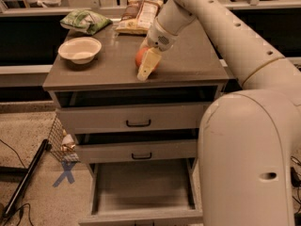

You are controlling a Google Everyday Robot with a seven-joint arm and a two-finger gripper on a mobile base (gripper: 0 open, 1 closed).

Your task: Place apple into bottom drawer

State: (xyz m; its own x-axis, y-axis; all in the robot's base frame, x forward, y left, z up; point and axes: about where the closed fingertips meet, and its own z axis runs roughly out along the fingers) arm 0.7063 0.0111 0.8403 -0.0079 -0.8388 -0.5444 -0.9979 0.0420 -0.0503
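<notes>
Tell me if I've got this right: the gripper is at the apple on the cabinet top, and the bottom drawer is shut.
Not quite: the camera view shows the bottom drawer pulled open, not shut. The rest holds: the gripper is at the apple on the cabinet top.

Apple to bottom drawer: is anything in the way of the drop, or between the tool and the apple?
Nothing visible. The tool sits right against the apple on the cabinet top. The bottom drawer is pulled out past the two upper drawers, and its floor shows nothing on it.
</notes>
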